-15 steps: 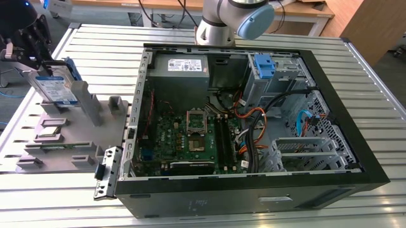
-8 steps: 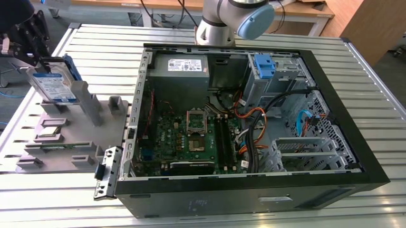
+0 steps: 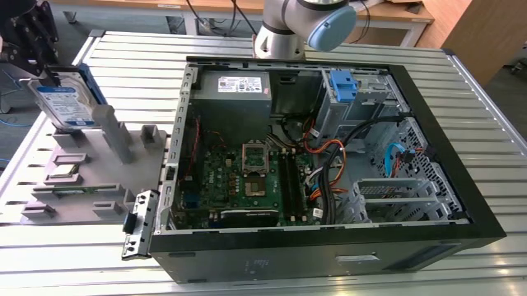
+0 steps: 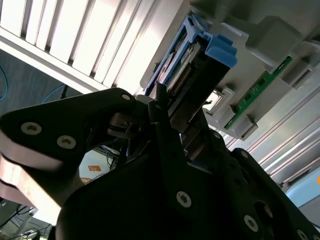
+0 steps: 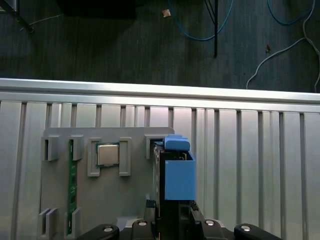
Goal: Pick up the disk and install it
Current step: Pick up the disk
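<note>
Gripper (image 4: pixel 181 107) fingers are pictured drawn in narrowly on the upper end of the disk (image 3: pixel 64 103), one finger pressed against each face (the blue frame is seen clipped round the silver drive in both wrist views). The disk is held upright on edge over the far corner of a grey fixture tray (image 3: pixel 95 169), at the exterior view's left, its blue-and-white label turned toward the exterior camera; whether its lower edge is seated in the tray's slot cannot be told. A processor chip (image 5: pixel 107 154) and a green memory stick (image 5: pixel 72 185) are seen lodged in separate pockets of the same tray, beside the disk. An open computer case (image 3: pixel 329 246) is laid on its side just beside the tray, to the exterior view's right, with its motherboard (image 3: pixel 247 179) exposed, a grey power-supply box (image 3: pixel 239 89) at its far edge and a bare blue bracket (image 3: pixel 342 83) further right. Tray and case are set on a slatted metal table (image 3: pixel 123 52).
</note>
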